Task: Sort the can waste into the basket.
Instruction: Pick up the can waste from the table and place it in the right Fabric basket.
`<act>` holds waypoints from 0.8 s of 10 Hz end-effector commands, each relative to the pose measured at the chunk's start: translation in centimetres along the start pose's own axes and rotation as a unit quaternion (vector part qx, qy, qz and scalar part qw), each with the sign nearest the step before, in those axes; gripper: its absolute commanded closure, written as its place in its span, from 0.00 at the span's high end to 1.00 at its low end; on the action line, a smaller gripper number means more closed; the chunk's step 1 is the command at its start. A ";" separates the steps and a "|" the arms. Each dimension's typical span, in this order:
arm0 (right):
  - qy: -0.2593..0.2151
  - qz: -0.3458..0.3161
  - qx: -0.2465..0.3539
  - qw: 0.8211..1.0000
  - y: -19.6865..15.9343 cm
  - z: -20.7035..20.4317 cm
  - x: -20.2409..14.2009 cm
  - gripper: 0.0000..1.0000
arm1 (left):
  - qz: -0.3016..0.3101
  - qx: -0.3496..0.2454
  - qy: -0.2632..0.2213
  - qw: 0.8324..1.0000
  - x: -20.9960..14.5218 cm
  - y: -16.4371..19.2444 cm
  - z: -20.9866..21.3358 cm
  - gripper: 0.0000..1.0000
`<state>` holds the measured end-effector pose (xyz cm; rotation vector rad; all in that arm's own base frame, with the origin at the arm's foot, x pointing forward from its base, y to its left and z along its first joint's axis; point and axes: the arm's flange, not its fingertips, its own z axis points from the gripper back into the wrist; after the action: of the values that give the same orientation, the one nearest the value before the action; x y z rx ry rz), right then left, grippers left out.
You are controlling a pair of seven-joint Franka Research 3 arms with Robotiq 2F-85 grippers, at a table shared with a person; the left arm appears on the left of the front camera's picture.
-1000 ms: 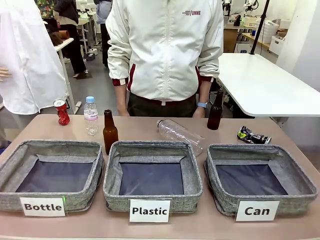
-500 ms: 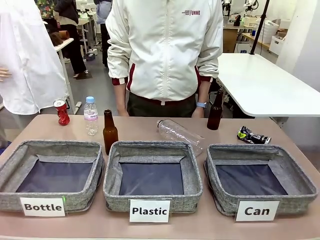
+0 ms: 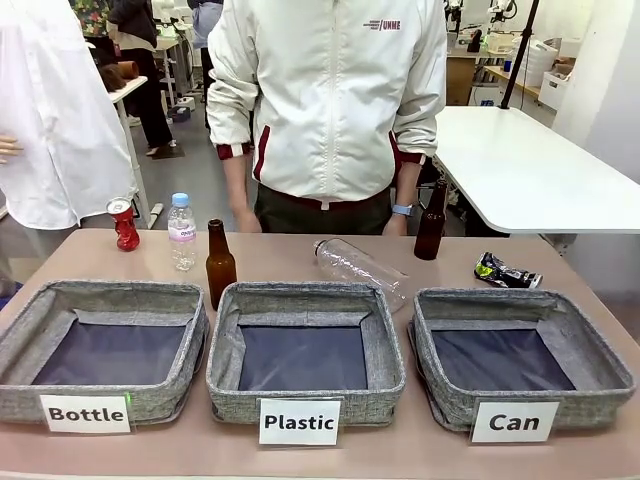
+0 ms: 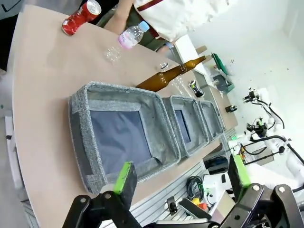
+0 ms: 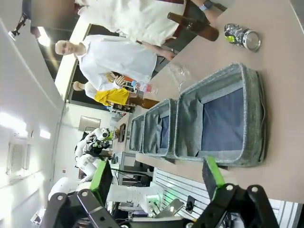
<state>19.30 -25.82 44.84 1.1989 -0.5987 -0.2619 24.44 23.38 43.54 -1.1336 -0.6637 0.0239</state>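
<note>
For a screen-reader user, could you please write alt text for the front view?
A grey Bottle basket, a Plastic basket and the Can basket stand in a row on a table. Behind them are a crushed red can at left, a crushed black can at right, and brown bottles and clear bottles between; a person in white stands beyond.

The red can (image 3: 124,223) is crushed and pinched at the waist, with a silver top. It stands upright, slightly tilted, near the far left corner of the table (image 3: 280,255). The black can (image 3: 505,271), with green-yellow marks, is crushed too and lies on its side toward the far right of the table. The right wrist view shows one of its silver ends. It lies just behind the far right corner of the basket (image 3: 520,299), not touching it. The basket is shallow, square, grey fabric with dark lining, and sits at the near right. A white card (image 3: 514,421) reading "Can" is on its front wall.
</note>
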 end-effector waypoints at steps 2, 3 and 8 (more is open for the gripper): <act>-0.008 0.014 0.005 1.000 0.1 0.0 -0.1 1.00 | -0.011 -0.006 -0.005 1.000 0.2 0.2 0.0 1.00; -0.008 0.014 0.005 1.000 0.1 0.0 -0.1 1.00 | -0.011 -0.006 -0.005 1.000 0.2 0.2 0.0 1.00; -0.008 0.014 0.005 1.000 0.1 0.0 -0.1 1.00 | -0.103 0.025 0.000 0.994 8.0 0.5 -4.9 1.00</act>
<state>19.13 -25.65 44.71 1.1917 -0.6015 -0.2686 29.47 21.94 45.51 -1.0628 -0.7011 -0.0594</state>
